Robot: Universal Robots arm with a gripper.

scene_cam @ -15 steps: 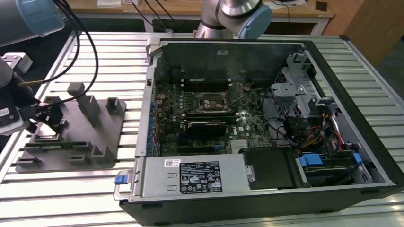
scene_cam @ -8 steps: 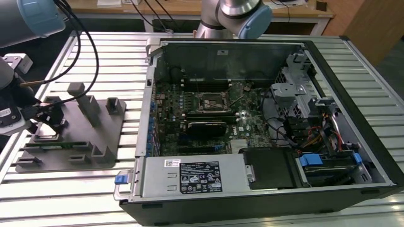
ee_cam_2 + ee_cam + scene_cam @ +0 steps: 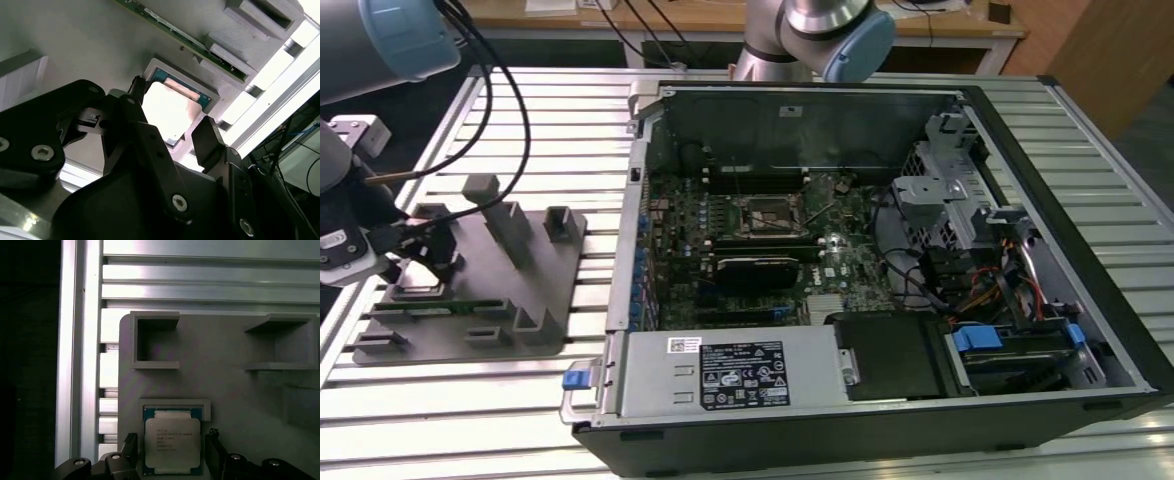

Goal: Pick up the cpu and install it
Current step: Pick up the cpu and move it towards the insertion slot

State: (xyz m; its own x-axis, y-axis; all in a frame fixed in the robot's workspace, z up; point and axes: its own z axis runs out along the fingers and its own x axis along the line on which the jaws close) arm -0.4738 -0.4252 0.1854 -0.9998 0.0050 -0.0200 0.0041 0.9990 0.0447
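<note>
The cpu (image 3: 172, 447), a flat square chip with a silvery top, lies in a shallow framed recess of the grey fixture plate (image 3: 225, 390). It is seen in the second wrist view too, as the cpu (image 3: 167, 112). My gripper (image 3: 171, 454) hangs just over it, open, with one black finger (image 3: 129, 446) on one side of the chip and the other on the opposite side, small gaps between. In the exterior view the gripper (image 3: 420, 262) is low over the fixture plate (image 3: 520, 330) at that view's left. The black socket frame (image 3: 765, 213) sits on the motherboard in the open computer case.
Upright grey posts (image 3: 500, 215) and square pockets (image 3: 156, 340) rise from the fixture plate near my gripper. A green memory stick (image 3: 447, 305) lies along it. The open computer case (image 3: 1067, 160) takes up the exterior view's right, on a slatted aluminium table (image 3: 467, 420).
</note>
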